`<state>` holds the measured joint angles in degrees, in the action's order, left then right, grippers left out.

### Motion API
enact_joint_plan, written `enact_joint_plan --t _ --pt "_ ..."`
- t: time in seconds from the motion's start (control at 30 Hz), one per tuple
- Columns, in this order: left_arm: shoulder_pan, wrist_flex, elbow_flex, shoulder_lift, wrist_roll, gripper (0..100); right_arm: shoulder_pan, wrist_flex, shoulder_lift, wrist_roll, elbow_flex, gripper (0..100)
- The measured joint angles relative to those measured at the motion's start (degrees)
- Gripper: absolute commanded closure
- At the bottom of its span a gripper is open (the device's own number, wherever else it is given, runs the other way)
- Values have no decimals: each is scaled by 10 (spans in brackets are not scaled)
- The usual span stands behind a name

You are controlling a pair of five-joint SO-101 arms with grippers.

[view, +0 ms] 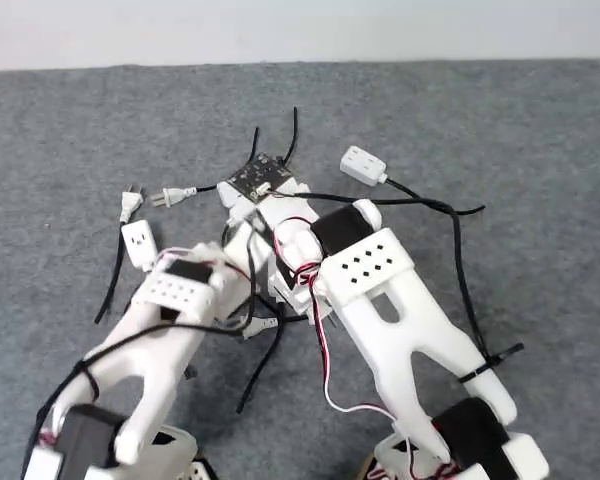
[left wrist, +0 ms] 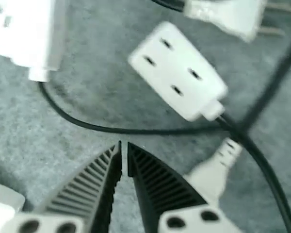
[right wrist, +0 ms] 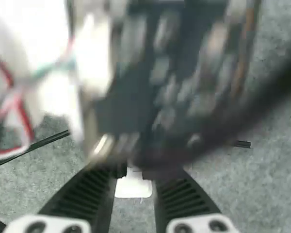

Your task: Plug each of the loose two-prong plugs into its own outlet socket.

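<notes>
Grey mat. First outlet socket: white block, lying flat, slots up, black cord attached. Two white two-prong plugs, plug A and plug B, lie unplugged just beside it. Second outlet socket, white, corded, lies well apart from the first.

High view: fixed above and behind the arms, facing down over the tabletop. Left wrist view: looks along the left hand, close above a socket shared with the high view. Right wrist view: looks along the right hand, very close in.

Bright, even overhead light — soft, faint shadows on grey mat
</notes>
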<state>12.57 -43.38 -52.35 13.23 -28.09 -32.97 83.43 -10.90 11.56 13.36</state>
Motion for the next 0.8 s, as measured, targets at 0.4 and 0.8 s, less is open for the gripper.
enact_joint_plan --t 0.4,0.8 --pt "9 31 -85 94 -36 988 25 -28 0 5 1 991" --pt "-78 68 -57 98 225 987 40 -197 -6 -178 69 991"
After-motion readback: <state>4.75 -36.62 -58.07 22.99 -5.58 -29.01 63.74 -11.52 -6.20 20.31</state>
